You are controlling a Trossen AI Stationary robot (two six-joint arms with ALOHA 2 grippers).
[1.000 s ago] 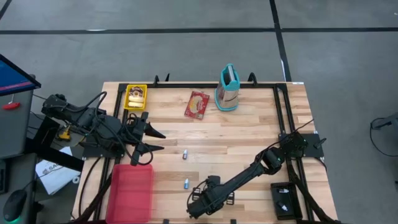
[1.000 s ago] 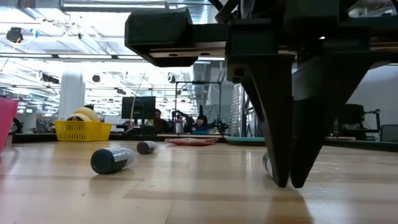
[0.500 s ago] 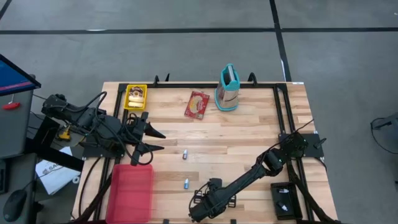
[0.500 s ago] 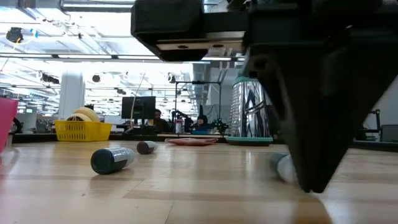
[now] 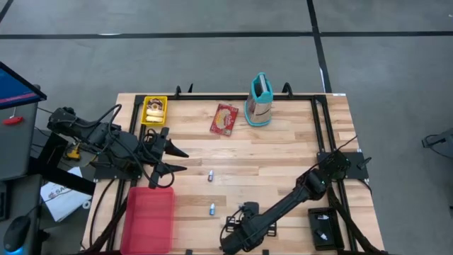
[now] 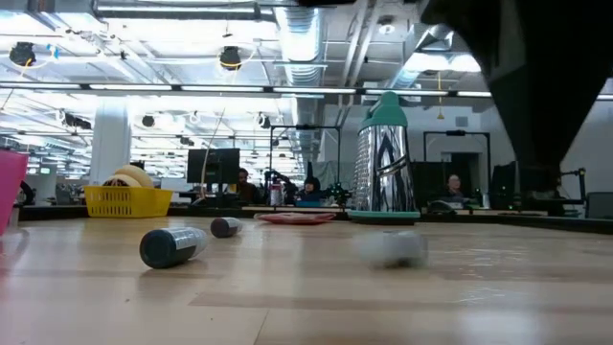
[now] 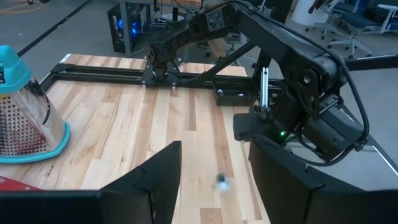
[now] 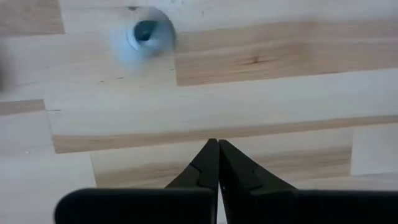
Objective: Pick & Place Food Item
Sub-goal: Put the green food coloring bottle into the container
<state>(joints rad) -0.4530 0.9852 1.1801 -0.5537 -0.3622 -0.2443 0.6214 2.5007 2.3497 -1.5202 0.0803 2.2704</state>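
A red food packet point(image 5: 225, 119) lies flat on the wooden table, far of centre, next to a metal grater with a teal top point(image 5: 260, 100). Two small grey cylinders point(image 5: 210, 176) point(image 5: 211, 208) lie mid-table. A third small cylinder point(image 8: 144, 34) point(image 6: 388, 247) shows blurred on the wood near my right gripper point(image 5: 235, 229). That gripper hangs shut by the near edge, pointing down, its fingertips point(image 8: 217, 152) above bare wood with nothing between them. My left gripper point(image 5: 182, 161) waits open at the table's left, above the table.
A yellow basket point(image 5: 154, 110) holding a donut and other food stands at the far left. A pink bin point(image 5: 150, 219) sits at the near left. Black frame rails point(image 5: 320, 134) run along the far and right edges. Bare wood lies mid-table and to the right.
My right gripper, shut throughout, has risen from the tabletop and shifted a little toward the table's right edge. The small cylinder that lay by its fingertips has moved along the wood and shows blurred, apart from the fingers.
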